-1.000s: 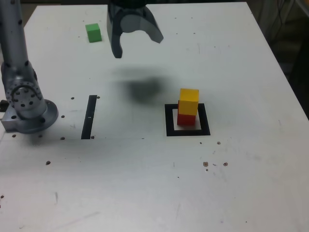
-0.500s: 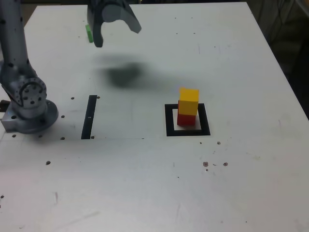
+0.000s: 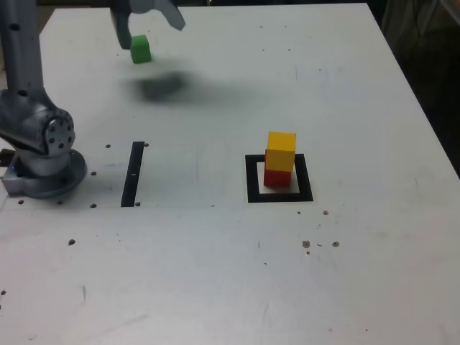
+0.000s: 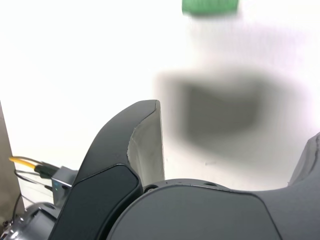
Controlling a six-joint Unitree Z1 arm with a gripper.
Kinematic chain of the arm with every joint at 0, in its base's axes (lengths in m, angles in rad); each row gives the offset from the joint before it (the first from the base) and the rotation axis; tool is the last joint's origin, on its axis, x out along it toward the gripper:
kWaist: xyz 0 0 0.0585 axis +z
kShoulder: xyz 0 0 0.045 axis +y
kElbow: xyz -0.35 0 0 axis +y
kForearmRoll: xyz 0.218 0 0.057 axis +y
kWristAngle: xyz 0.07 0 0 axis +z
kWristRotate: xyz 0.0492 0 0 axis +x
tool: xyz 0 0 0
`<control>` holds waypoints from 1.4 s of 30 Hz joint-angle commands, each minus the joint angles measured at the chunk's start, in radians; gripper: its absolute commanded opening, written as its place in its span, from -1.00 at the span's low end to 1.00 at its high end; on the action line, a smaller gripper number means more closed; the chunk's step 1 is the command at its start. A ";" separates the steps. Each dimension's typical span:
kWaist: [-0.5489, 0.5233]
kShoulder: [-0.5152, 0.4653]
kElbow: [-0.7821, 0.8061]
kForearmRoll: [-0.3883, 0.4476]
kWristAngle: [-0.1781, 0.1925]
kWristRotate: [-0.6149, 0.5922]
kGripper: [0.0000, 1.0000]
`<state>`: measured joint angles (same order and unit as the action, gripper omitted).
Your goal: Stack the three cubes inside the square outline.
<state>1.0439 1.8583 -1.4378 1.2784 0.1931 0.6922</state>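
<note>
Gripper (image 3: 147, 21), jaws spread wide and holding nothing, is hovering at the upper left of the exterior view, just above the green cube (image 3: 140, 49). Yellow cube (image 3: 281, 151) is sitting on the red cube (image 3: 276, 177) inside the black square outline (image 3: 251, 180), right of centre on the white table (image 3: 215, 273).

The square outline (image 3: 279, 179) lies on the desk (image 3: 359, 273), a little toward the exterior view's right. Inside it stands one cube (image 3: 277, 175), and a second cube (image 3: 281, 150) sits on top of that. A thin strip (image 3: 133, 173) lies to the outline's left in that view, and the arm's base (image 3: 43, 169) stands farther left. The third cube (image 3: 140, 49) (image 4: 210, 6) rests well behind the outline and to its left, near the desk's far edge, with the gripper (image 3: 146, 18) just above it.
</note>
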 commanded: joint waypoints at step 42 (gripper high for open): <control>0.209 0.330 -0.213 -0.024 0.035 0.177 0.16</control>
<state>1.2510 2.1817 -1.6480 1.2551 0.2258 0.8707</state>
